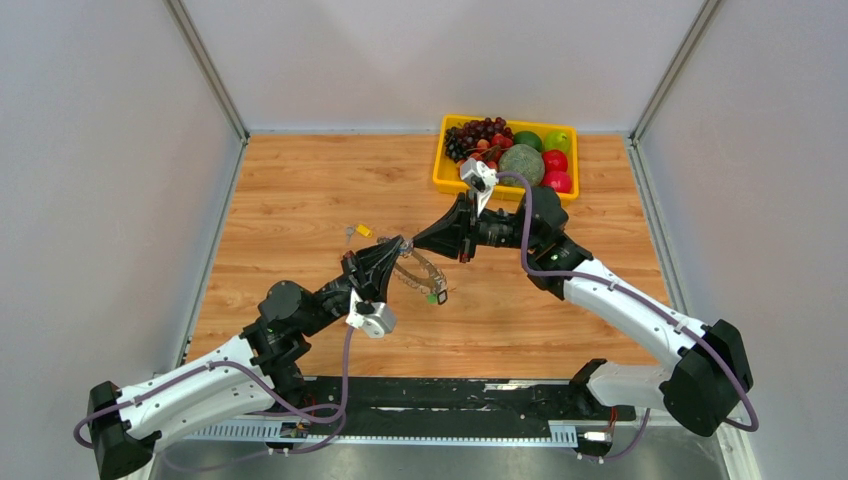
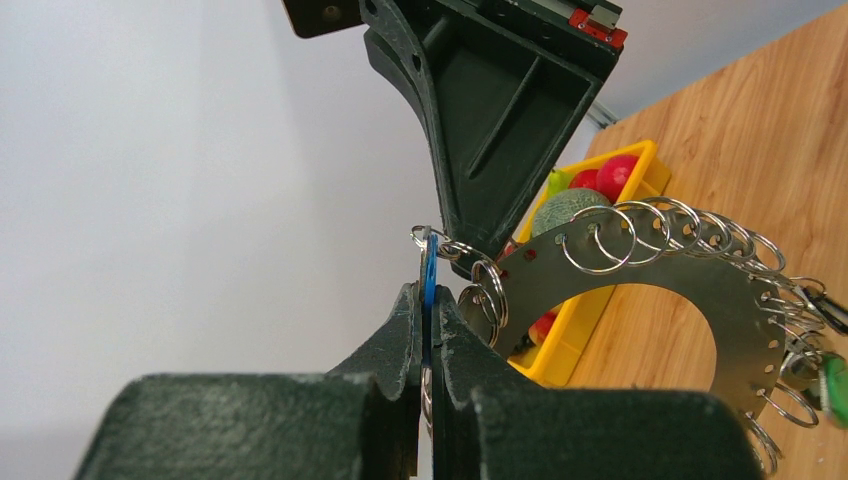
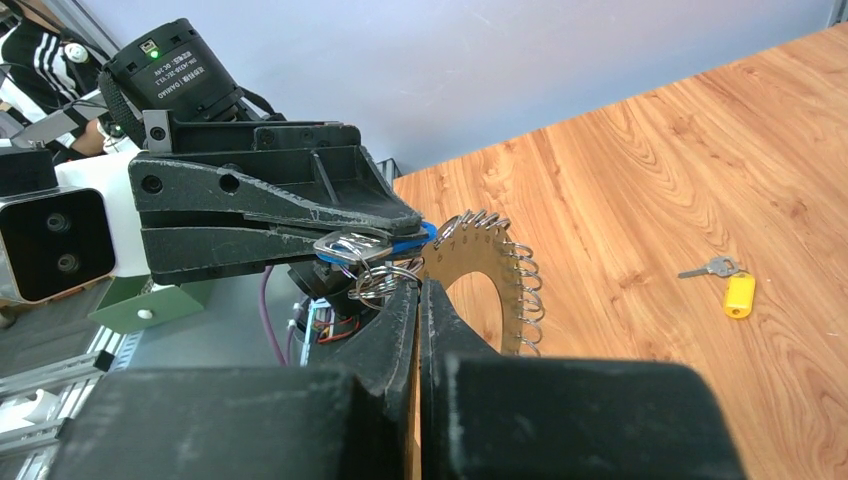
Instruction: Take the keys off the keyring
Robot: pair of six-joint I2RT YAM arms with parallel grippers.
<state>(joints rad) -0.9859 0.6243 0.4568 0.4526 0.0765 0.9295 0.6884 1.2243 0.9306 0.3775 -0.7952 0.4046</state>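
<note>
Above the worktop (image 1: 300, 200), right claw (image 3: 420, 296) pinches the keyring (image 3: 478, 258) steady so left claw (image 2: 427, 306), pinching a blue key (image 2: 429, 266), can pull it free.

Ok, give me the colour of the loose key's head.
The loose key's head is silver-grey, clearest in the right wrist view.

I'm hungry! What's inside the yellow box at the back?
The yellow box holds dark grapes, a grey-green melon, green fruit and red fruit. The right arm's wrist camera covers part of its near side, so anything there is hidden.
</note>
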